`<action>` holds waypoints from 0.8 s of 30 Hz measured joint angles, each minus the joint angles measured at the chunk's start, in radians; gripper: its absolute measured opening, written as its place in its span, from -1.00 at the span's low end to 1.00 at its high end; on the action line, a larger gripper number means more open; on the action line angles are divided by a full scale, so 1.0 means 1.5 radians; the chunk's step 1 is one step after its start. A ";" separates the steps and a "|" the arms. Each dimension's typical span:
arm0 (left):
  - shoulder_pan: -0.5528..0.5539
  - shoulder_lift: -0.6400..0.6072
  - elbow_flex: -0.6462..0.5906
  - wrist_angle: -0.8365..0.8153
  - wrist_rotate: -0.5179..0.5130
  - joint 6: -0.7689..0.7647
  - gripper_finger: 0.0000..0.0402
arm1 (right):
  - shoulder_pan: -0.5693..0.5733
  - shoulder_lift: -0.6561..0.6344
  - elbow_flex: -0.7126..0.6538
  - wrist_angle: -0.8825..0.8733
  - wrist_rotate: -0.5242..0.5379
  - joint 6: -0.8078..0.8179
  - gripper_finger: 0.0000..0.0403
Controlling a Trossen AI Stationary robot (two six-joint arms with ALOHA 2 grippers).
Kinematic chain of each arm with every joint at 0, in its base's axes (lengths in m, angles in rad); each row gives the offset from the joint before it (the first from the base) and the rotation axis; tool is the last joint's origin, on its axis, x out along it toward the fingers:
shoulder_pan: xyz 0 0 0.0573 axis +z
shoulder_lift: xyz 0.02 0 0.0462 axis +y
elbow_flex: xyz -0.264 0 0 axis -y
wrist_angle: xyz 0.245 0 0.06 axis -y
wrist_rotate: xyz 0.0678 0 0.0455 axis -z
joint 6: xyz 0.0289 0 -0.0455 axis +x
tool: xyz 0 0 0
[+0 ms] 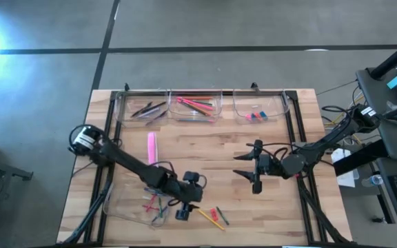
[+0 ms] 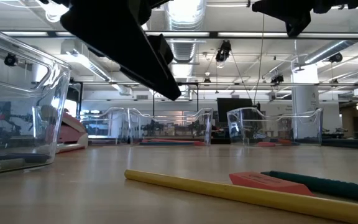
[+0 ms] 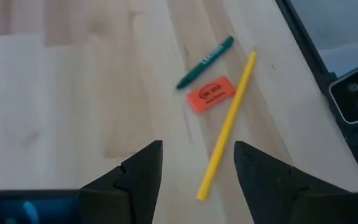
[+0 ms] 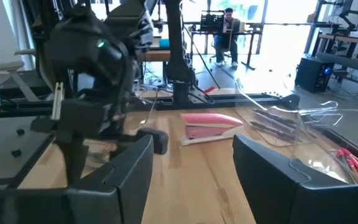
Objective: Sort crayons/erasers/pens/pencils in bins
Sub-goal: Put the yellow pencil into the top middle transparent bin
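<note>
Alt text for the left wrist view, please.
The left end effector, fingers open and empty, hovers over a wooden table above a yellow pencil. Beside the pencil lie an orange eraser and a green crayon.

Gripper: left gripper (image 3: 197, 163), jaws apart, nothing between them, above bare wood.
Pencil: yellow pencil (image 3: 226, 127), lying diagonal, its near end between the fingertips' line.
Eraser: orange eraser (image 3: 211, 93), touching the pencil's side.
Crayon: green crayon (image 3: 205, 61), just beyond the eraser.
Surface: wooden table (image 3: 67, 93).
</note>
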 joint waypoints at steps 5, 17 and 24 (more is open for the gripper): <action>-0.015 0.044 0.060 -0.052 0.006 0.015 -0.08 | 0.000 0.000 0.000 0.002 0.000 0.000 0.04; -0.027 0.148 0.148 -0.128 0.019 0.050 -0.08 | 0.000 0.000 0.000 0.002 0.000 0.001 0.04; -0.039 0.157 0.148 -0.127 0.020 0.065 -0.08 | 0.000 0.000 0.000 -0.001 0.000 0.001 0.04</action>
